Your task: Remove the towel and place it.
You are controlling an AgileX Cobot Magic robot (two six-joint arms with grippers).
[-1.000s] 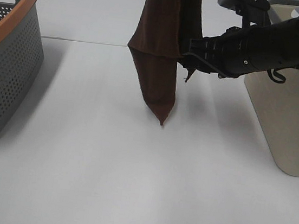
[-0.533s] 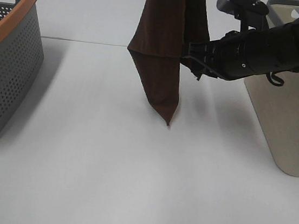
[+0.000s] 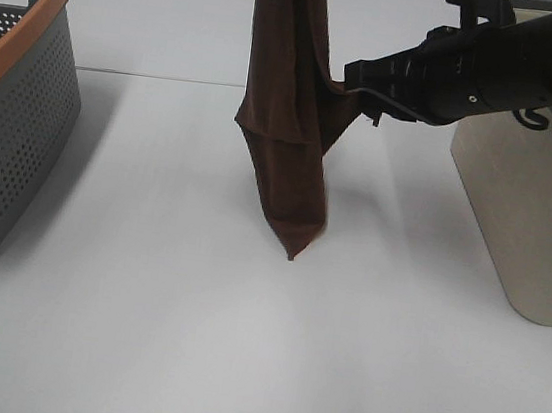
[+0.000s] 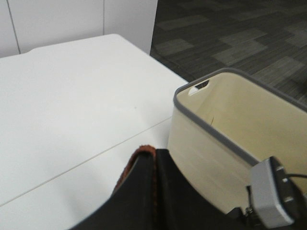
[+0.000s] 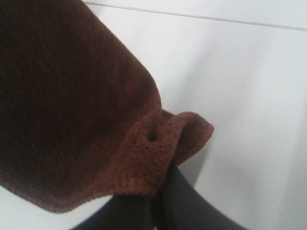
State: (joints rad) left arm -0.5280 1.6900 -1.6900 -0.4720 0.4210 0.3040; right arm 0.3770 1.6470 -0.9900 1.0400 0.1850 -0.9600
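Over a white counter [image 3: 143, 301] we are dangling the towel [image 3: 288, 148], left hand [image 4: 154, 163] and right hand [image 3: 358, 76] both clenched on it; drawing them apart evenly seems wisest.

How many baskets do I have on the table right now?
2. A grey perforated basket with an orange rim sits at the far left of the high view; a beige basket with a grey rim stands at the far right. Others may be out of view.
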